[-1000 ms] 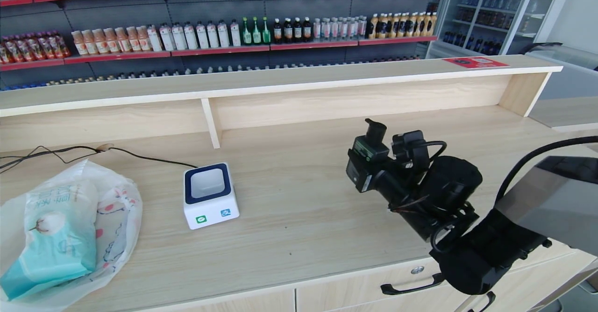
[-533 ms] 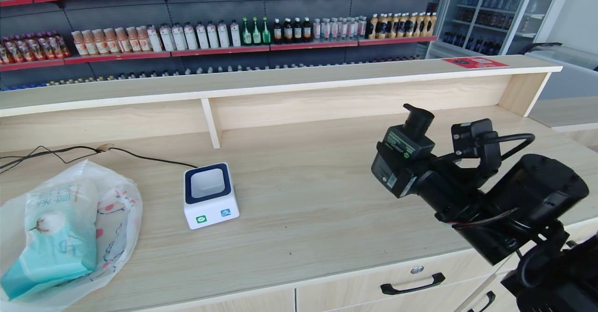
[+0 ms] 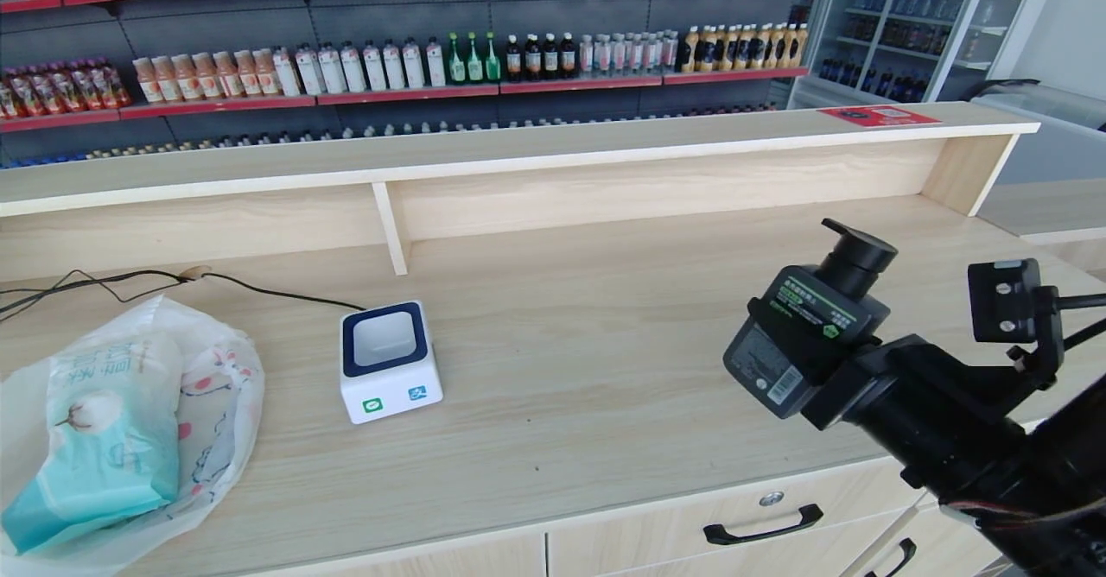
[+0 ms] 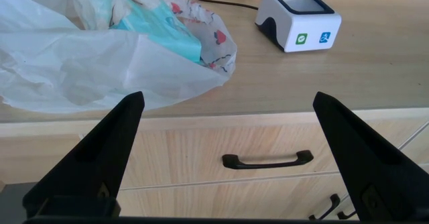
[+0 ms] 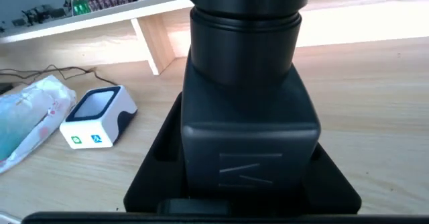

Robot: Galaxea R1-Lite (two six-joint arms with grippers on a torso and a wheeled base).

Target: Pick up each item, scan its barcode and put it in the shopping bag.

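A dark square bottle with a black cap, a green label and a barcode hangs above the counter's right side, and my right gripper is shut on it. In the right wrist view the bottle stands between the jaws of the right gripper. The white and blue scanner sits mid-counter, well to the left of the bottle. The translucent shopping bag lies at the counter's left end with a teal tissue pack inside. My left gripper is open, low in front of the drawers, below the bag and the scanner.
A black cable runs from the scanner to the left. A raised wooden ledge with a divider borders the counter's far side. Drawer handles line the counter front. Shelves of drinks stand behind.
My right arm has carried the bottle to the right, away from the scanner, and turned it so its barcode faces the head camera. Bag and scanner have not moved.
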